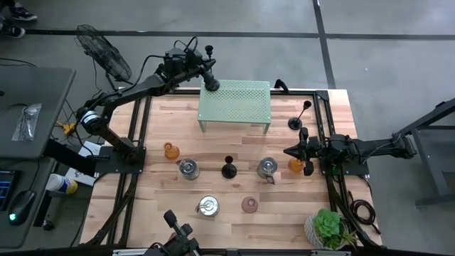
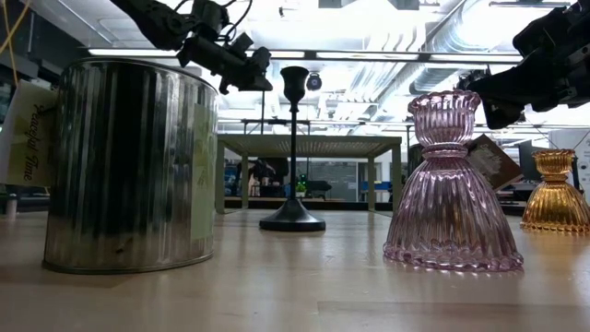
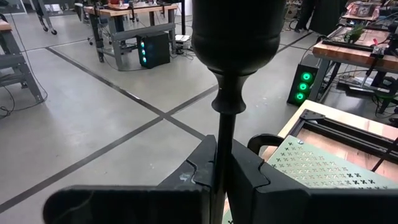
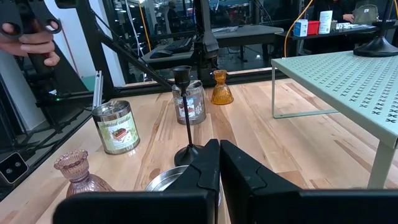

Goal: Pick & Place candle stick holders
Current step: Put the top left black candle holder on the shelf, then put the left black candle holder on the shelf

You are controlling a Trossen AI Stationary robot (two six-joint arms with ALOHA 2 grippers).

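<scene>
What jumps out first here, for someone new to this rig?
The left gripper, its fingers shut on the stem of a black candlestick, holds it at the far left corner of the pale green perforated rack. A second candlestick stands alone mid-table among tins and glass holders, and a third stands just right of the rack. The right gripper waits shut at the right edge.

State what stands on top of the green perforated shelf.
One black candlestick, its base on the shelf's corner, stem clamped by the left gripper. The arm covers part of the base. Nothing else shows there.
</scene>
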